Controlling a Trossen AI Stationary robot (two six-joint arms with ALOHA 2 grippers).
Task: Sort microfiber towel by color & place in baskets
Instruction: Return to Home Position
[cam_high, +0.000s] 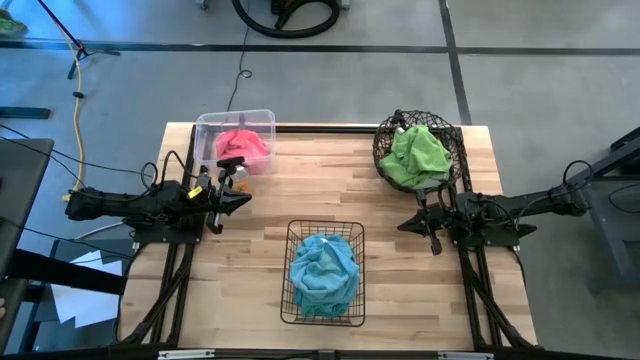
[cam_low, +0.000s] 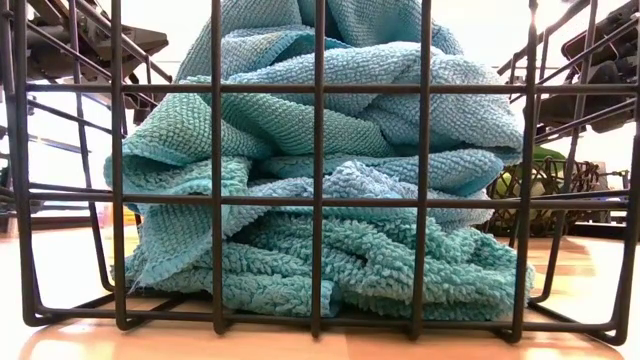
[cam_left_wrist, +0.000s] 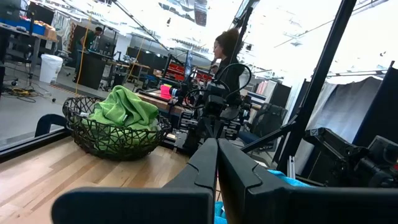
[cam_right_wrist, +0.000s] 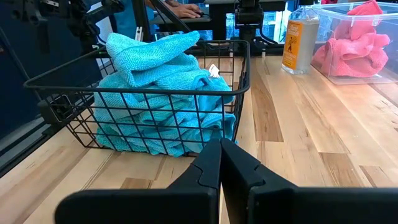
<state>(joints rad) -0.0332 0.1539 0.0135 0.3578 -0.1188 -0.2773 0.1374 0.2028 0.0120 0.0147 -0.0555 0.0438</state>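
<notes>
Pink towels (cam_high: 243, 147) fill the clear plastic tub (cam_high: 209, 127) at the far left. Lime green towels (cam_high: 416, 157) sit heaped in the round dark wire basket (cam_high: 384, 148) at the far right. Light blue towels (cam_high: 324, 271) are piled in the black wire-grid basket (cam_high: 292, 300) near the front edge, also seen close in the low view (cam_low: 330, 180). My left gripper (cam_high: 246, 201) is shut, level, at the table's left side. My right gripper (cam_high: 402, 225) is shut, level, at the right side. Both hold nothing.
An orange-labelled bottle (cam_right_wrist: 299, 45) stands beside the clear tub. A person (cam_left_wrist: 225, 53) is behind the table on the right arm's side. Bare wooden tabletop (cam_high: 330, 195) lies between the two grippers and the three baskets.
</notes>
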